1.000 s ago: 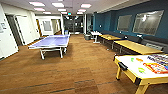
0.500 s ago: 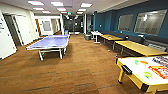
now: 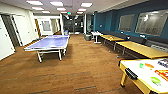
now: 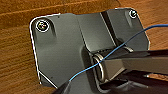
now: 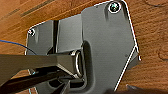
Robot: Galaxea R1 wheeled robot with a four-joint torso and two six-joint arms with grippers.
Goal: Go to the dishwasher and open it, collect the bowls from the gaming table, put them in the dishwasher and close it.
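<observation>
**Bowls in sight, nothing picked up yet**

I am in a long room with a wood floor [image 3: 82, 72]. From the head camera, the gaming table [image 3: 135, 66] sits at the lower right, close to me, its white top and yellowish edge running out of view. On it I make out what I take to be the bowls: a bright green bowl [image 3: 155, 80] near the front edge, and an orange one [image 3: 149, 65] further back, with another small green shape beside it that I cannot identify. A colourful printed graphic [image 3: 162, 74] lies between them toward the far side.

A blue ping-pong table [image 3: 48, 43] stands well apart to the left, and yellow-topped tables [image 3: 140, 48] line the dark blue wall on the right.

Both wrist cameras look down over the robot's own dark plates at bare floor. I cannot tell whether either gripper is open or closed, and I see nothing held in them.

The dishwasher is nowhere in these views, so I cannot judge whether it stands open. My reading of progress: the bowls sit on the table, so collecting is not done. Loading them into the dishwasher and closing it are left as well. I judge this to be the drive forward past the table.
</observation>
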